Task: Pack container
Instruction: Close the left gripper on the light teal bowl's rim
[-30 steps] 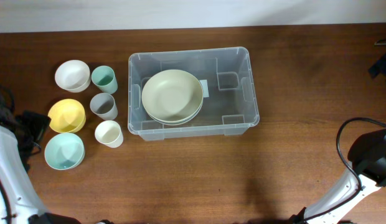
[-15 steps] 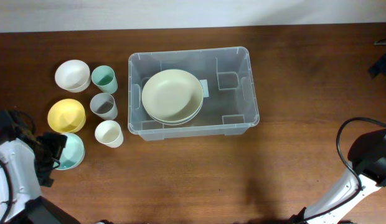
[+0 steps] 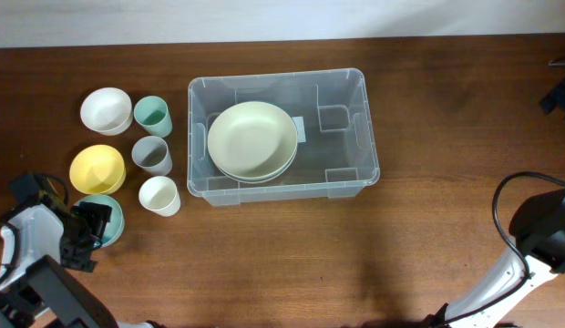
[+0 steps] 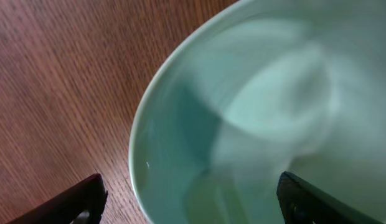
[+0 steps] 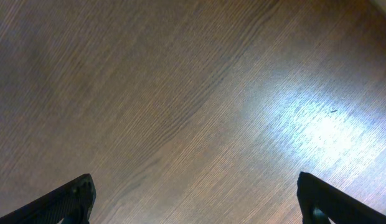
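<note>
The clear plastic container (image 3: 368,128) stands mid-table with two stacked pale green bowls (image 3: 252,139) in its left half. A mint bowl (image 3: 110,216) sits at the front left and fills the left wrist view (image 4: 274,106). My left gripper (image 3: 86,234) is open over the bowl's front-left edge. In the left wrist view (image 4: 193,205) one finger (image 4: 81,199) is outside the rim over the wood and the other (image 4: 311,202) is over the bowl's inside. My right gripper (image 5: 196,199) is open and empty over bare wood, and its arm (image 3: 540,228) is at the far right.
Left of the container are a white bowl (image 3: 106,110), a yellow bowl (image 3: 97,169), a green cup (image 3: 152,116), a grey cup (image 3: 151,156) and a cream cup (image 3: 159,195). The yellow bowl touches the mint bowl's far side.
My left arm has come down almost straight, bringing its gripper onto the mint bowl's rim. The right arm has not moved.
</note>
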`<state>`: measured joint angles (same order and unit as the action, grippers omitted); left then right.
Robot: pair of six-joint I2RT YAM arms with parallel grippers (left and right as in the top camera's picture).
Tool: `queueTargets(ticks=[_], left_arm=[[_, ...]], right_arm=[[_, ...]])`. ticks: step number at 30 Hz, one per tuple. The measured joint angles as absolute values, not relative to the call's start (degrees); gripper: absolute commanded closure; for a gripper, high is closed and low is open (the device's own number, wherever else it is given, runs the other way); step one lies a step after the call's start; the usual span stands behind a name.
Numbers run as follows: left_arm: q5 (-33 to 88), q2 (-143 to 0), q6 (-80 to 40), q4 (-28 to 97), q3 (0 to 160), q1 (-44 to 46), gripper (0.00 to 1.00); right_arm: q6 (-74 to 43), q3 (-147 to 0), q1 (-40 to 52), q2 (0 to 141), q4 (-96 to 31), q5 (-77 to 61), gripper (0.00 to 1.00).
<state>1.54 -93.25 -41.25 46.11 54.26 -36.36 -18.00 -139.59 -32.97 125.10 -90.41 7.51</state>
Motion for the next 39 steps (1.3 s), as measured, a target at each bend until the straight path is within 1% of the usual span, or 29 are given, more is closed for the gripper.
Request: queueTargets(ticks=[2, 6, 8, 10, 12, 14, 21, 23, 25, 32, 39], left_arm=[[1.58, -94.02, -41.32, 46.0, 54.24, -36.36, 0.24], [1.58, -95.53, -41.47, 45.71, 54.22, -36.36, 0.3], [1.58, -96.16, -41.65, 45.34, 54.19, -36.36, 0.41], [1.63, -96.23, -41.65, 44.93, 54.13, -36.36, 0.49], [1.69, -96.23, -41.74, 44.69, 54.13, -36.36, 0.59], [1.72, -96.23, -41.52, 44.71, 54.13, -36.36, 0.63], [1.76, -96.23, -41.6, 45.63, 54.11, -36.4, 0.86], [1.76, -96.23, -41.67, 46.02, 54.11, -36.4, 0.91], [1.76, -96.23, -41.69, 46.87, 54.11, -36.4, 0.98], [4.19, -95.98, -41.45, 49.08, 54.41, -38.15, 0.98], [4.62, -94.37, -41.45, 51.94, 54.43, -44.51, 0.99]], right_arm=[[-18.0, -139.59, -32.97, 125.1, -90.41, 7.51, 0.01], [-17.96, -139.59, -32.97, 125.1, -90.39, 7.51, 0.01], [-18.0, -139.59, -32.97, 125.1, -90.39, 7.53, 0.01], [-18.0, -139.59, -32.97, 125.1, -90.39, 7.51, 0.01], [-17.98, -139.59, -32.97, 125.1, -90.39, 7.51, 0.01], [-17.98, -139.59, -32.97, 125.1, -90.41, 7.51, 0.01], [-17.98, -139.59, -32.97, 125.1, -90.39, 7.51, 0.01], [-18.02, -139.59, -32.97, 125.1, -90.39, 7.51, 0.01], [-17.98, -139.59, -32.97, 125.1, -90.39, 7.51, 0.01], [-18.0, -139.59, -32.97, 125.1, -90.39, 7.53, 0.01], [-18.0, -139.59, -32.97, 125.1, -90.39, 7.51, 0.01]])
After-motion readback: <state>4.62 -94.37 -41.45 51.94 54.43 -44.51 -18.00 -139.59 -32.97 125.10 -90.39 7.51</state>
